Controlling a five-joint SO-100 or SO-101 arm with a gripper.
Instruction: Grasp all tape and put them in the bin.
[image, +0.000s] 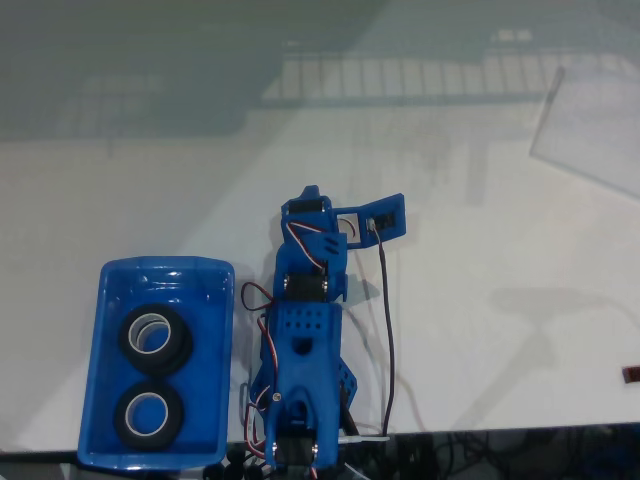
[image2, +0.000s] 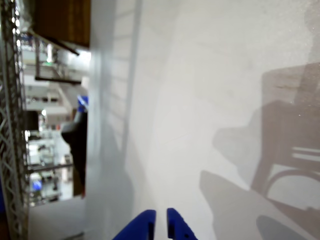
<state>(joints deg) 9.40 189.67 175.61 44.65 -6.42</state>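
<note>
The blue bin (image: 112, 290) stands at the lower left of the fixed view, beside the folded blue arm. Inside it lie black tape rolls with pale cores: one (image: 148, 415) at the near end and one (image: 152, 335) further back, which seems to rest on another roll (image: 183, 347) peeking out under it. My gripper (image: 308, 198) points away over the white table, to the right of the bin and apart from it. In the wrist view its two blue fingertips (image2: 160, 224) stand almost together with nothing between them.
A translucent sheet (image: 590, 130) lies at the table's far right. A black cable (image: 388, 330) runs along the arm's right side down to the table's front edge (image: 480, 432). A small dark object (image: 632, 375) sits at the right edge.
</note>
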